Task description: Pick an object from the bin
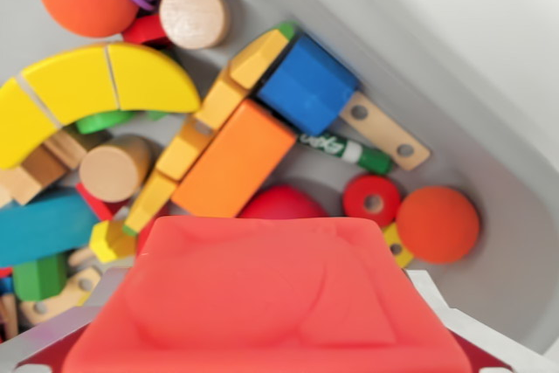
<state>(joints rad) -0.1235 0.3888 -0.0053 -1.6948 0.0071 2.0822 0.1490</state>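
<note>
The grey plastic bin [489, 137] holds a heap of toy blocks, its wall running down the wrist view's right. A big red moulded block [266, 299] fills the bottom of the view, right under the camera; whether the pincer grips it or only hovers behind it I cannot tell, though the finger edges show at the bottom corners. Take the orange rectangular wooden block [234, 159] as landmark: it lies just above that red block. Touching its upper corner sits a blue faceted block [307, 85]; well to its left curves a yellow wooden arch [87, 93]. To its right, against a red ring and a yellow piece, rests a small orange ball [438, 224]. If nothing were held, the landmark's flat sides should suit a straight, centred descent.
</note>
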